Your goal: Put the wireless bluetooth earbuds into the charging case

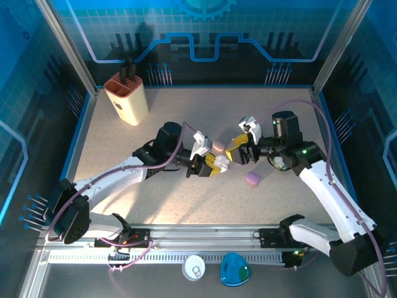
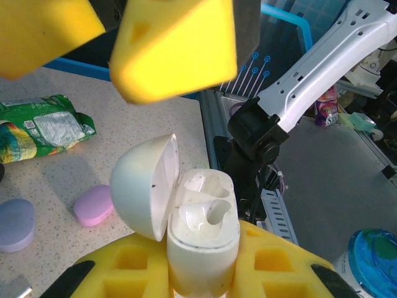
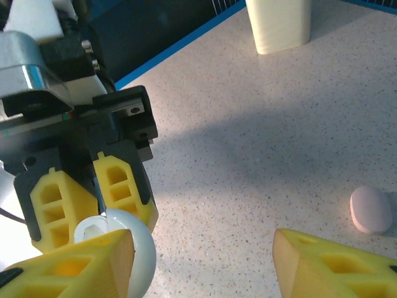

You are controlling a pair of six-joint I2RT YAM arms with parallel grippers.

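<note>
A white charging case (image 2: 201, 248) stands upright in my left gripper (image 2: 201, 276), which is shut on its body. Its lid (image 2: 146, 192) is swung open to the left, and both wells look empty. From above, the left gripper (image 1: 213, 163) holds the case at mid-table. My right gripper (image 1: 239, 149) hovers just beyond it, open, with its yellow fingers (image 2: 173, 49) above the case. In the right wrist view the right gripper (image 3: 201, 267) is spread wide, and its left finger (image 3: 68, 264) is in front of the white lid (image 3: 133, 257). The earbuds are out of view.
A pink case (image 1: 218, 146) lies shut behind the grippers and a lavender case (image 1: 253, 179) to their right. A cream holder (image 1: 127, 98) stands at the back left. A green packet (image 2: 43, 127) lies on the table. A white lid (image 1: 194, 268) and a blue object (image 1: 235, 270) sit below the front rail.
</note>
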